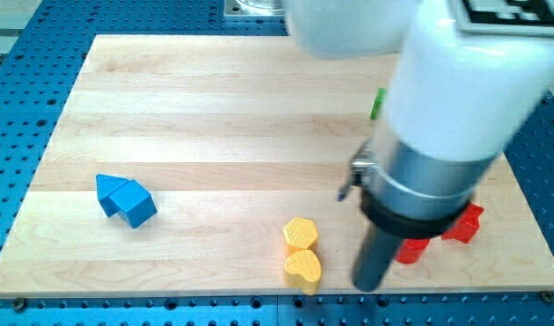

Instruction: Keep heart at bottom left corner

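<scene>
Arm: upright, my tip (368,286) at lower centre-right, just right of yellow heart (303,267); no fingers in view.
Table (214,118): pale wood.

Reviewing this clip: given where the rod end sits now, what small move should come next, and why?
Probably a short push toward the view's left. My tip stands near the board's bottom edge, just right of the yellow heart, with a small gap between them. The heart lies low and centre, far from the bottom left corner, below the yellow hexagon.
</scene>
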You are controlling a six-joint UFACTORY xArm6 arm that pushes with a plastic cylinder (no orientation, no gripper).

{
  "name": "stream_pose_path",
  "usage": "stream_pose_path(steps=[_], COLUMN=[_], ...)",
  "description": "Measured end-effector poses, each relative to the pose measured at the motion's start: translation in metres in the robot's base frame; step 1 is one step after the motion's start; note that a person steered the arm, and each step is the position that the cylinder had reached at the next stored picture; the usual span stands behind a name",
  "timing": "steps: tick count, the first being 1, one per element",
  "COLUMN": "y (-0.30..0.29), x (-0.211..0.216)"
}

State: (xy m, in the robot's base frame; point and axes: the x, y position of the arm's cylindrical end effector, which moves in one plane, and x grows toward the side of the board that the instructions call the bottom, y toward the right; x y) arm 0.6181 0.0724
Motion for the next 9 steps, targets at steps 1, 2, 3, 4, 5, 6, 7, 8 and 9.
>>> stream_pose_path(steps=[1, 2, 3, 4, 5, 6, 7, 8, 9], y=[-0.076, -0.131, -0.166, -0.199, -0.156, -0.122, -0.132, -0.198, -0.274], x=[0.0, -0.006, -0.032, -0.049, -0.04, 0.001, 0.001, 0.0, -0.024])
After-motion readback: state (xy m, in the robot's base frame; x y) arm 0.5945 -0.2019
